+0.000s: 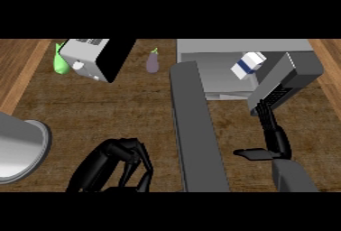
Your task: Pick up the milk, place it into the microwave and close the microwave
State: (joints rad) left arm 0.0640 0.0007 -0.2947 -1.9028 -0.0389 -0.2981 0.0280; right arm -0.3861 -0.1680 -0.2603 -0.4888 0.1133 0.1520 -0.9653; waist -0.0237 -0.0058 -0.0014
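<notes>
On the brown wooden table (100,117), the left robot hand (123,158) hangs curled, holding nothing. Beyond the open grey microwave door (196,131), the white-and-blue milk carton (248,63) sits inside the grey microwave (220,47); the right robot hand (273,146) is spread, empty.

Matt grey microwave (200,135), seemingly plastic, on a rough wood-grain counter (100,117).

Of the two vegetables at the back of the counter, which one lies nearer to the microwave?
The purple eggplant; the green vegetable lies farther left of the microwave.
</notes>
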